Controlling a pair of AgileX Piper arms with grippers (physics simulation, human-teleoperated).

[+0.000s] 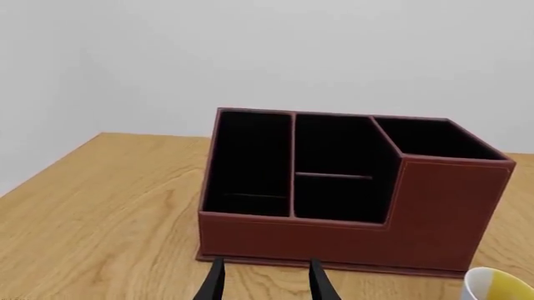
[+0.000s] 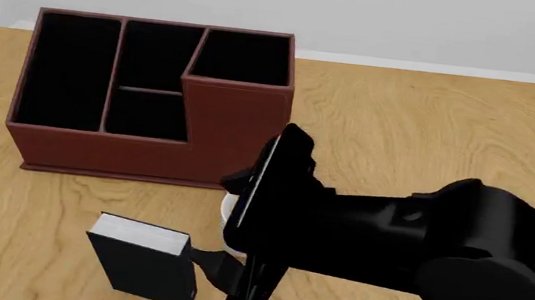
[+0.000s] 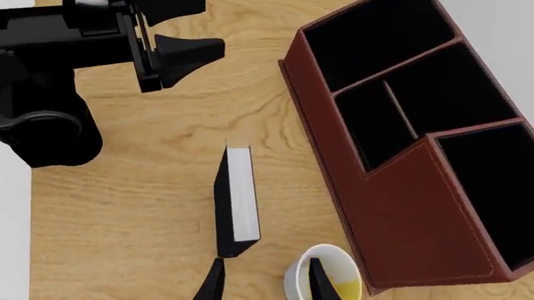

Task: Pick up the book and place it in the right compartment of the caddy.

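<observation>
Black and thick, the book (image 2: 143, 259) stands on the wooden surface (image 2: 429, 130) with its white page edge facing up, a hardcover set on its long edge in front of the caddy (image 2: 153, 101) and well apart from it. From the right wrist view the book (image 3: 234, 200) shows as a narrow slab, white strip along the top, its long axis running roughly parallel to the caddy's front wall.

Pale oak-grained wood covers the whole surface, and a plain grey-white wall rises behind it. The caddy is reddish-brown with black lining; the right compartment (image 2: 245, 58) is its tallest cell, along the whole right-hand side, and sits empty. A white-and-yellow mug (image 3: 324, 275) stands just beside the caddy's front right corner, between it and the book.

The right claw (image 3: 262, 281) hangs open, one finger at the book's near end and the other over the mug's rim, gripping nothing. The left claw (image 1: 265, 282) is open too, pointing at the caddy's front wall, and holds nothing.
</observation>
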